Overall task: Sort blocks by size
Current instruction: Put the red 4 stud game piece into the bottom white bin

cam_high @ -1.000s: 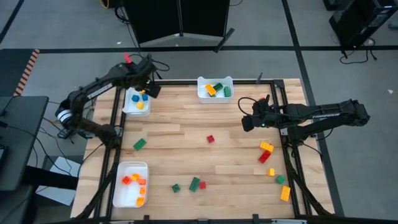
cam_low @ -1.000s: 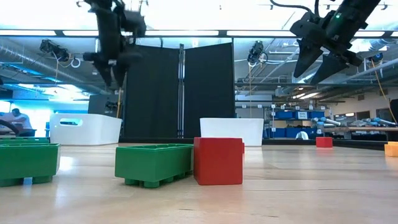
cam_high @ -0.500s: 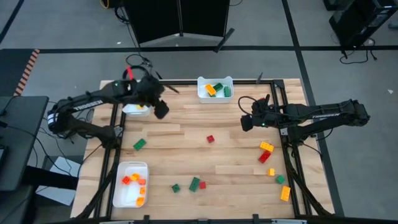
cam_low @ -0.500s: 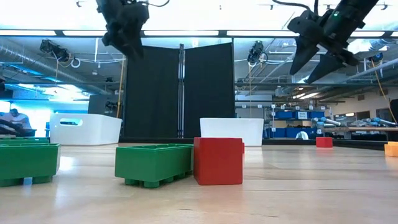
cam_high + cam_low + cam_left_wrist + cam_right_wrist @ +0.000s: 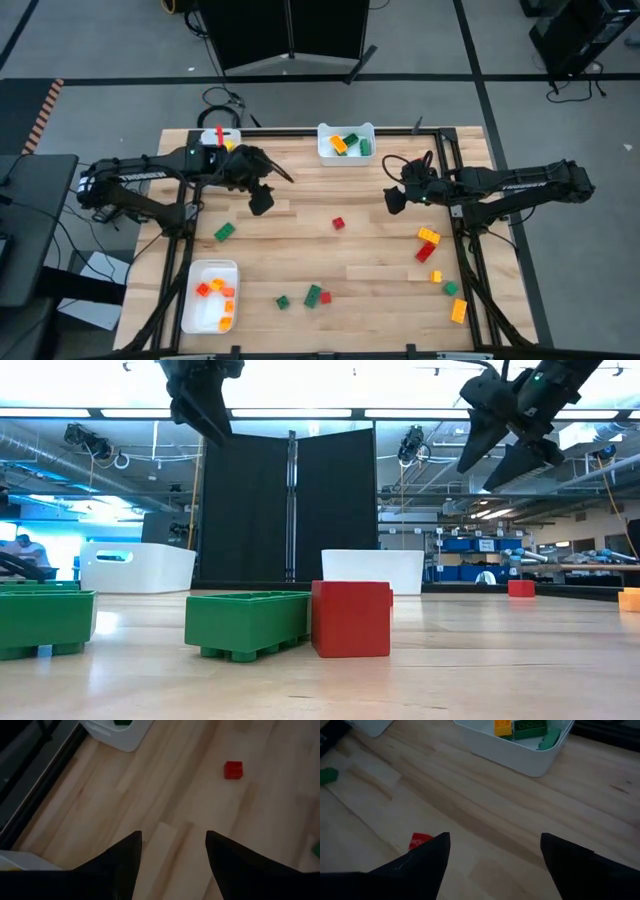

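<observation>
- The left gripper (image 5: 262, 197) hung above the desk's left-centre boards, fingers spread and carrying nothing. In its wrist view the two fingers (image 5: 125, 855) framed only bare planks.
- The right gripper (image 5: 394, 199) hovered inboard of the desk's right edge, also parted wide and empty.
- The blocks lay scattered: a small red brick (image 5: 338, 223) near the desk's centre, a green brick (image 5: 224, 231) toward the left edge, and a green-and-red group (image 5: 316, 296) by the near edge.
- More blocks sat along the right edge, among them an orange-and-red stack (image 5: 427, 243) and an orange piece (image 5: 458, 310) by the near right corner.
- Three white trays already held blocks: one at the far edge's middle (image 5: 322, 148), one at the far left corner (image 5: 205, 135), one at the near left corner (image 5: 195, 268).
- The step in hand appeared to be reaching for a next loose brick. The small red brick (image 5: 233, 770) looked the likeliest target for the left arm.
- Doing it well likely meant centring the fingers over the brick before descending and closing on flat sides, not on the studs.
- Open room looked generous around the central brick. Both arms pointed toward it, so only one should commit to it.
- The right-edge blocks sat close to the desk's frame, so a drop from straight above seemed safer than a sideways reach.
</observation>
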### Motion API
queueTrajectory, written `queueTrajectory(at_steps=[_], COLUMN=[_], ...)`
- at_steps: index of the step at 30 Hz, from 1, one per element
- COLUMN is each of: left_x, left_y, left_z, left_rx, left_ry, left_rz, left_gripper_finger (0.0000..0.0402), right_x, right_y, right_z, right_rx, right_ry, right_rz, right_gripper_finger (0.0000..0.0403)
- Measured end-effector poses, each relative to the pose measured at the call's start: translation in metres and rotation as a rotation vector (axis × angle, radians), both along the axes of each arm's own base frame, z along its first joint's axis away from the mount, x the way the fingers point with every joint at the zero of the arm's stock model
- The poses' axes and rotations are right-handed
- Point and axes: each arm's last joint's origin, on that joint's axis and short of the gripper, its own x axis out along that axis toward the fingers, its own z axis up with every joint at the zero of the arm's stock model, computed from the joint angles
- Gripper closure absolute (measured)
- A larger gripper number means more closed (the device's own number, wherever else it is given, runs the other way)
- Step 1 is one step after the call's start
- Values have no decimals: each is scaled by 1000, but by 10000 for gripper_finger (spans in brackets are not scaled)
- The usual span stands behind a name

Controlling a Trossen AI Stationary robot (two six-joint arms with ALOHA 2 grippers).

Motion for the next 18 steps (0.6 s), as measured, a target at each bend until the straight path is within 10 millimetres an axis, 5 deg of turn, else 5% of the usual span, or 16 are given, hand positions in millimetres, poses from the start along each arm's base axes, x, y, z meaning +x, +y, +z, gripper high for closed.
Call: queueTrajectory(at_steps=[8, 18], left_x=[1, 6], left_y=[-4, -4], left_z=[0, 4], left_rx=[-22, -32], left_ry=[-15, -88], left_rz=[21, 26], left_gripper_finger=[172, 172], right_x=[0, -3], right_y=[1, 7], right_z=[0, -6], right_rx=[14, 136], right_ry=[7, 94], right_rz=[28, 175], right_gripper_finger=[41, 45])
